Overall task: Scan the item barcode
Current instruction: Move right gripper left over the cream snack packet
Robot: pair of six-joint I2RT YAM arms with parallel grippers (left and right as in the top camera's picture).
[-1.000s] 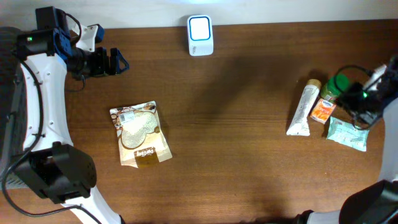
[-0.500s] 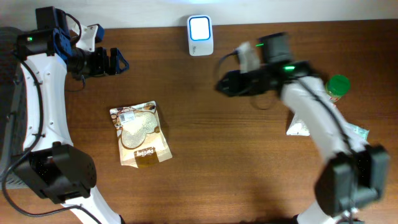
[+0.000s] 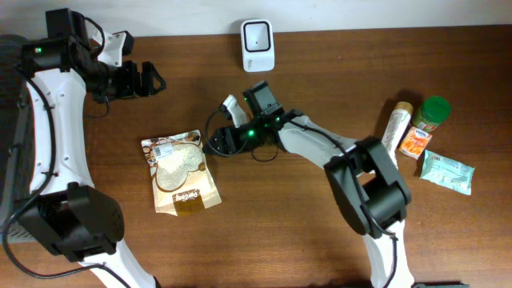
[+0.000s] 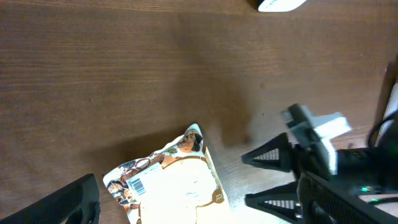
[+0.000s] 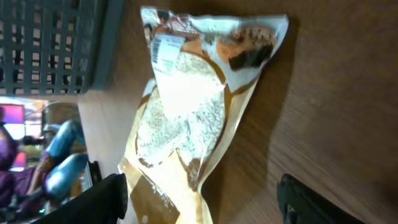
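The item is a tan and white snack pouch (image 3: 180, 172) lying flat at left-centre, its barcode label (image 3: 166, 149) facing up at the top-left corner. The white scanner (image 3: 258, 44) stands at the far edge. My right gripper (image 3: 214, 144) is stretched across the table beside the pouch's upper right corner, open. In the right wrist view the pouch (image 5: 199, 106) fills the space ahead and its lower end lies between the spread fingers (image 5: 93, 202), untouched. My left gripper (image 3: 148, 78) hovers open at the far left, holding nothing; its view shows the pouch (image 4: 168, 186) below.
A white tube (image 3: 390, 132), a green-lidded jar (image 3: 432, 112), an orange packet (image 3: 415, 142) and a teal packet (image 3: 446, 172) lie at the right. A grey mesh basket (image 5: 56, 43) shows beyond the pouch in the right wrist view.
My right arm swung from the far right group of items across the table to the pouch, and its jaws opened wider. The left arm has not moved.
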